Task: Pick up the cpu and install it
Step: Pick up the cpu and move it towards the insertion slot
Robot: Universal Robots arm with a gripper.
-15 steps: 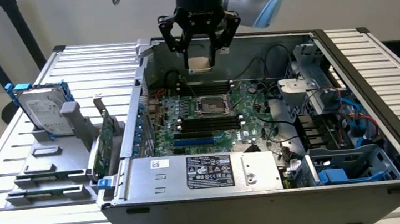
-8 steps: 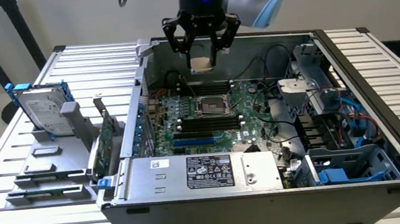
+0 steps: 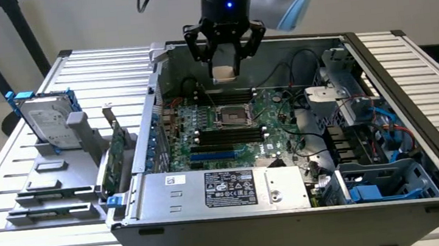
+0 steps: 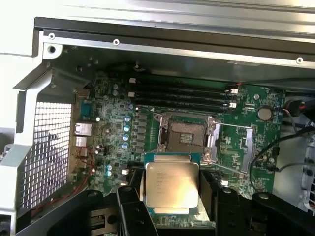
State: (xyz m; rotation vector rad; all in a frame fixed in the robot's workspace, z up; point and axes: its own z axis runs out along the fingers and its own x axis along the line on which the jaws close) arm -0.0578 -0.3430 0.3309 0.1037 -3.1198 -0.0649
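CPU, in the exterior view, hangs clamped between the jaws above the open socket on the motherboard; its faces are hard to make out. In the wrist view the jaws grip its opposite edges, hiding them. Likely light, stiff, with a fragile underside.

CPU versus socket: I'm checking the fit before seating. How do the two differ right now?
The cpu hangs in the gripper above the motherboard; the socket sits fixed on it. The cpu shows a dull silver lid with a green rim; the socket is a dark, empty recess in a metal frame. Both look roughly square.
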